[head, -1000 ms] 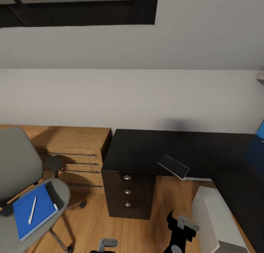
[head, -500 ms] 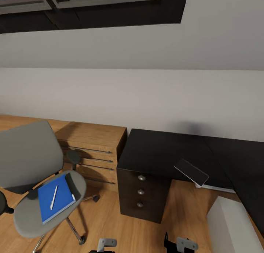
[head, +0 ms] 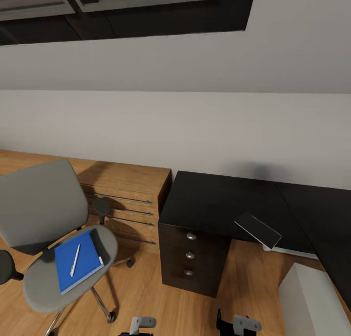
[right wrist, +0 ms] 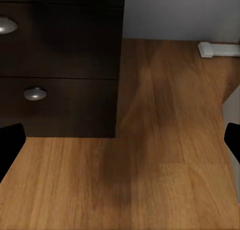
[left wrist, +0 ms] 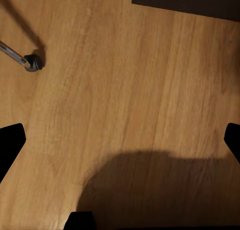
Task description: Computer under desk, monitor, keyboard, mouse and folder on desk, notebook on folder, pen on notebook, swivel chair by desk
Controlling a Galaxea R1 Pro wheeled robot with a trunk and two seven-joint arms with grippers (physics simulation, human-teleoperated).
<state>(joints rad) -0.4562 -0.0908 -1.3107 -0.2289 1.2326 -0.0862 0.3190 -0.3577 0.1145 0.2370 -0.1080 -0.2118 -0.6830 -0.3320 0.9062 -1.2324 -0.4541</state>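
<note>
Swinging our view left since a second ago, we now face the dark worktop (head: 219, 199); the swivel chair (head: 53, 229) carries the blue folder (head: 78, 260) and pen (head: 75, 259), awaiting transfer. Left end effector (left wrist: 120, 140) and right end effector (right wrist: 120, 140) hang released over floor.

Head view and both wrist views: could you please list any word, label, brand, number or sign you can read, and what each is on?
None: no readable text.
Blue rectangular folder on the grey swivel chair: plain cover, no lettering.
White slim pen on it: no markings visible.
Dark wooden desk with its drawers: no labels.
</note>
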